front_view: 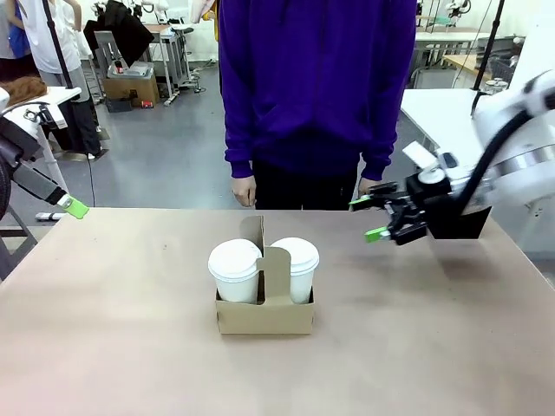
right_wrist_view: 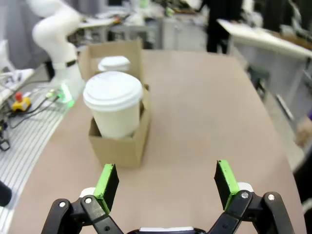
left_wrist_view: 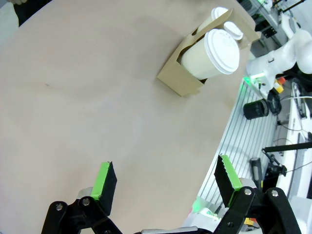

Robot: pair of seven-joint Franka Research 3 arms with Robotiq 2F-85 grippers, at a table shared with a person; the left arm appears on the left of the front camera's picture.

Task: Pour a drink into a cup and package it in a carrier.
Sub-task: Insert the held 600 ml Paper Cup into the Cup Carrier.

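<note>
Two lidded cups (front_view: 235,270) are seated in the carrier (front_view: 264,316) on the tabletop (front_view: 130,347); both grippers' jaws are spread wide, empty. The carrier could be tipped by a careless lift.

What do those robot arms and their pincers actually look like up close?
Both arms are glossy white with rounded joints. The right gripper is a black linkage of bolted bars with two fingers tipped by bright green pads, and a black cable curves along its wrist. The left gripper has the same black fingers and green pads.
</note>
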